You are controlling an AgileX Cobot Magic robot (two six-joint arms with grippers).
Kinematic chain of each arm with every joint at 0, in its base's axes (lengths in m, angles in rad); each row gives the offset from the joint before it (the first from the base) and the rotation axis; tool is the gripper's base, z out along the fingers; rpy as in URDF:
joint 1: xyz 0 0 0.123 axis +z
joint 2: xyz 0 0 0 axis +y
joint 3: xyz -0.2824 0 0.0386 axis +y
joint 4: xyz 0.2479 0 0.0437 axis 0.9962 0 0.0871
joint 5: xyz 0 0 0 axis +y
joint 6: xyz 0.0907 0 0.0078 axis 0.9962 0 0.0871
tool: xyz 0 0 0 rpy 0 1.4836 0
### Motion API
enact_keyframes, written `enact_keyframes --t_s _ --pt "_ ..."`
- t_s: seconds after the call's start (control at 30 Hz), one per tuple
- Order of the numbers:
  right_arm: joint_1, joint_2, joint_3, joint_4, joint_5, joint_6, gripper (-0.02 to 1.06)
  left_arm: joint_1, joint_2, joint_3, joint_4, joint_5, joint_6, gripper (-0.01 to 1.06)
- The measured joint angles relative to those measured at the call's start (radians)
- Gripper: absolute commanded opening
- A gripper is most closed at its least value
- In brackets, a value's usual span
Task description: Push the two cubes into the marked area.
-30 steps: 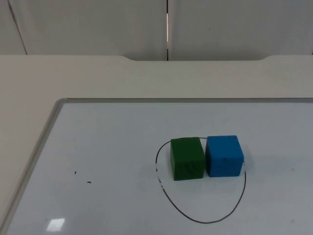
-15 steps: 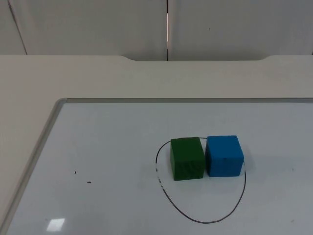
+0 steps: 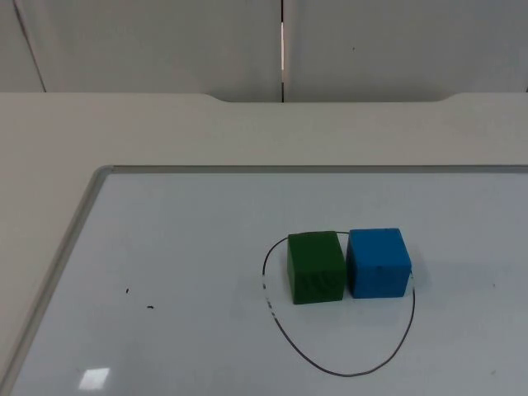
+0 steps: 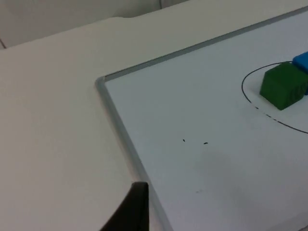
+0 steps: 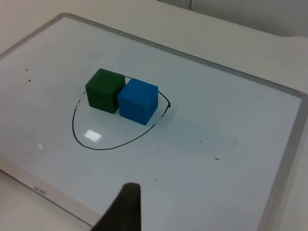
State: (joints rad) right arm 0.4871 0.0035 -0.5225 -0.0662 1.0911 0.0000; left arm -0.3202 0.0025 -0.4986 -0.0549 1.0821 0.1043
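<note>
A green cube [image 3: 316, 267] and a blue cube [image 3: 378, 262] stand side by side, touching, on a whiteboard [image 3: 165, 247]. Both sit in the upper part of a hand-drawn black oval [image 3: 342, 373]; the blue cube's right side lies just inside the line. My left gripper [image 4: 137, 211] hangs back by the board's left frame, far from the green cube [image 4: 283, 85] and the blue cube [image 4: 301, 61]. My right gripper [image 5: 126, 209] waits near the board's edge, well short of the green cube [image 5: 104, 90] and blue cube [image 5: 138, 100]. Neither touches anything.
The whiteboard's grey metal frame [image 3: 58, 264] runs along its left and far sides, with beige table top [image 3: 165, 132] beyond it. A few small black specks [image 3: 149, 308] mark the board left of the oval. The partition wall [image 3: 165, 41] closes the back.
</note>
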Motion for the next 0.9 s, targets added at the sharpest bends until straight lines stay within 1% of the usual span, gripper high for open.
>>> enact_keyframes --t_s 0.07,0.1,0.13,0.27,0.3,0.4,0.43,0.57,0.6,0.73,0.9 --pt "0.000 0.000 0.000 0.000 0.000 0.000 1.05 0.039 0.000 0.000 0.000 0.000 0.000 1.05" --pt "0.000 0.000 0.000 0.000 0.000 0.000 1.05 0.074 0.000 0.000 0.000 0.000 0.000 1.05" --pt "0.000 0.000 0.000 0.000 0.000 0.000 1.05 0.074 0.000 0.000 0.000 0.000 0.000 1.05" --pt "0.000 0.000 0.000 0.000 0.000 0.000 1.05 0.155 0.000 0.000 0.000 0.000 0.000 1.05" --pt "0.000 0.000 0.000 0.000 0.000 0.000 1.05 0.155 0.000 0.000 0.000 0.000 0.000 1.05" --pt "0.000 0.000 0.000 0.000 0.000 0.000 1.05 0.215 0.000 0.000 0.000 0.000 0.000 1.05" --pt "0.000 0.000 0.000 0.000 0.000 0.000 1.05 0.215 0.000 0.000 0.000 0.000 0.000 1.05" --pt "0.000 0.000 0.000 0.000 0.000 0.000 1.05 0.278 0.000 0.000 0.000 0.000 0.000 1.05" --pt "0.000 0.000 0.000 0.000 0.000 0.000 1.05 0.278 0.000 0.000 0.000 0.000 0.000 1.05" --pt "0.000 0.000 0.000 0.000 -0.002 0.000 1.05 0.335 0.000 0.000 0.000 0.000 0.000 1.05" --pt "0.000 0.000 0.000 0.000 -0.002 0.000 1.05 0.381 0.000 0.000 0.000 0.000 0.000 1.05"
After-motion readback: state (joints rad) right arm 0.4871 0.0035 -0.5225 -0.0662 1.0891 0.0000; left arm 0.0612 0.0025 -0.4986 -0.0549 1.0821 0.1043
